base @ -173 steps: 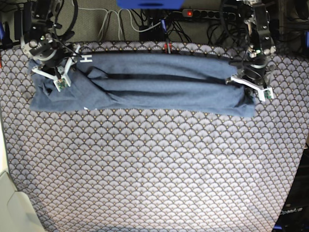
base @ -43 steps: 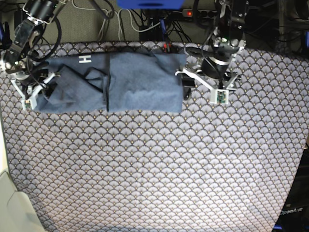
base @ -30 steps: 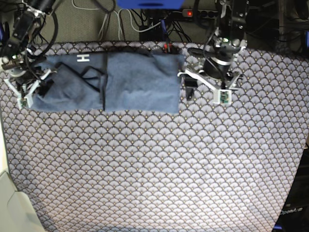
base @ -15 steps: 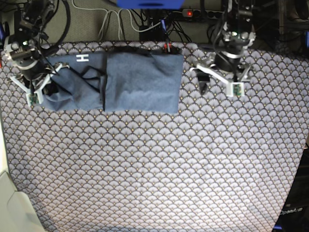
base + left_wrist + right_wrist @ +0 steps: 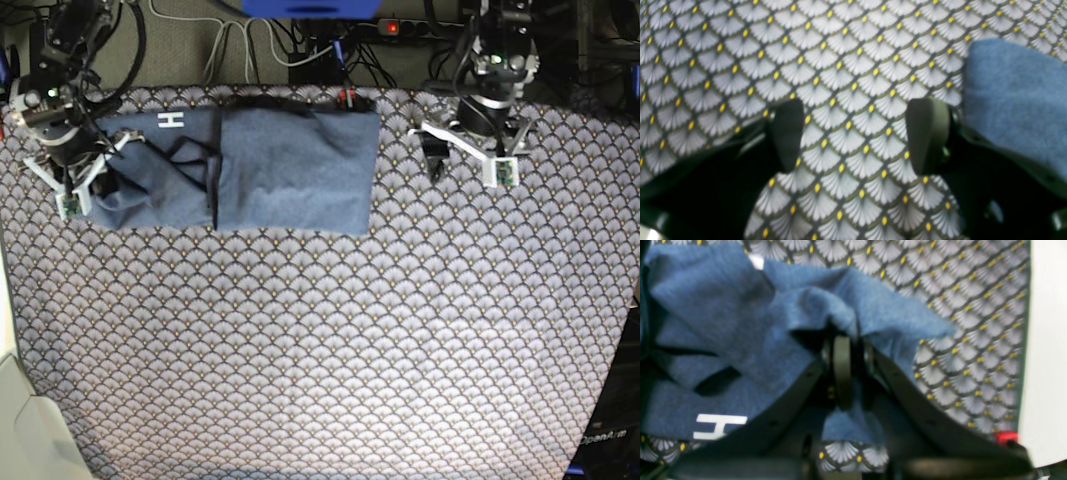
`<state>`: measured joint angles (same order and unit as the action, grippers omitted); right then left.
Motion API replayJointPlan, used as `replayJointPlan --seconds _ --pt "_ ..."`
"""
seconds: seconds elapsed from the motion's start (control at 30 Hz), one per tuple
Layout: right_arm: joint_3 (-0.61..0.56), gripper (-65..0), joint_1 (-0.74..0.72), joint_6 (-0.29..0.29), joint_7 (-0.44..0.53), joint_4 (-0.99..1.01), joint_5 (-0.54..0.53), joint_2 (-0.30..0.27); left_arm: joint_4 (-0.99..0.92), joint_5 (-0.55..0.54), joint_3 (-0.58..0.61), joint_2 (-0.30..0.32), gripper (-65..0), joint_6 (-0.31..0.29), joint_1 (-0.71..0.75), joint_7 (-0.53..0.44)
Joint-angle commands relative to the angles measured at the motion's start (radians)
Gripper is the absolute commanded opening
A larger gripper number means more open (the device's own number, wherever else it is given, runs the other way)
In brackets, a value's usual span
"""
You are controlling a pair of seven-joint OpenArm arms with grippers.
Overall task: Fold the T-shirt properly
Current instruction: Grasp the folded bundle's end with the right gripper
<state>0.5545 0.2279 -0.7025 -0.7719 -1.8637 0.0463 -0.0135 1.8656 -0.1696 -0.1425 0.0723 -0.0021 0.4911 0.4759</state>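
Note:
The slate-blue T-shirt [image 5: 290, 170] lies folded into a band along the far left of the table, a white letter H [image 5: 172, 121] showing near its back edge. My right gripper [image 5: 86, 186] is shut on the T-shirt's bunched left end; the right wrist view shows fabric [image 5: 723, 323] pinched between the closed fingers [image 5: 842, 373]. My left gripper [image 5: 467, 167] hovers open over bare tablecloth to the right of the shirt's folded edge. In the left wrist view its two fingers [image 5: 786, 133] stand wide apart with nothing between them, and the T-shirt [image 5: 1013, 100] lies off to the right.
The scallop-patterned tablecloth [image 5: 330, 340] covers the whole table. Cables and a power strip [image 5: 400, 28] run along the back edge. A pale white object [image 5: 25, 430] sits at the front left corner, and a white surface [image 5: 1043, 340] borders the cloth beside my right gripper.
My left gripper, open, has drawn away to the right from the shirt's folded edge. My right gripper has shifted slightly rightward, carrying the shirt's left end inward.

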Motion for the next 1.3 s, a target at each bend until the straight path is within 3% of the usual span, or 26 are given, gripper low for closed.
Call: replayJointPlan --seconds 0.0,0.1,0.27,0.37,0.73,1.13,1.27 --pt "0.002 -64.8 -0.005 0.004 0.012 0.008 0.017 -0.019 0.029 -0.003 -0.001 0.005 -18.3 -0.003 0.004 -0.021" --pt "0.006 -57.3 -0.029 0.004 0.012 0.078 0.069 -0.019 0.035 -0.003 -0.001 0.007 -18.3 -0.003 0.005 -0.021" --pt "0.006 -37.8 -0.037 0.004 0.012 0.141 0.086 -0.024 0.036 -0.003 -0.001 0.007 -18.3 -0.003 0.005 -0.021" --pt "0.006 -31.6 -0.032 0.004 0.013 0.141 0.085 -0.024 0.036 -0.003 -0.001 0.007 -18.3 -0.003 0.005 -0.021" --pt "0.132 -30.2 -0.078 0.004 0.012 0.143 0.085 -0.023 0.036 -0.003 0.001 0.007 -18.3 -0.003 0.005 -0.021" --pt "0.131 -22.8 -0.106 0.004 0.012 0.192 0.080 -0.023 0.036 -0.003 0.002 0.007 -18.3 -0.003 0.005 -0.021" --pt "0.129 -22.8 -0.138 0.004 0.012 0.304 0.080 -0.062 0.036 -0.003 0.002 0.007 -18.3 -0.003 0.005 -0.021"
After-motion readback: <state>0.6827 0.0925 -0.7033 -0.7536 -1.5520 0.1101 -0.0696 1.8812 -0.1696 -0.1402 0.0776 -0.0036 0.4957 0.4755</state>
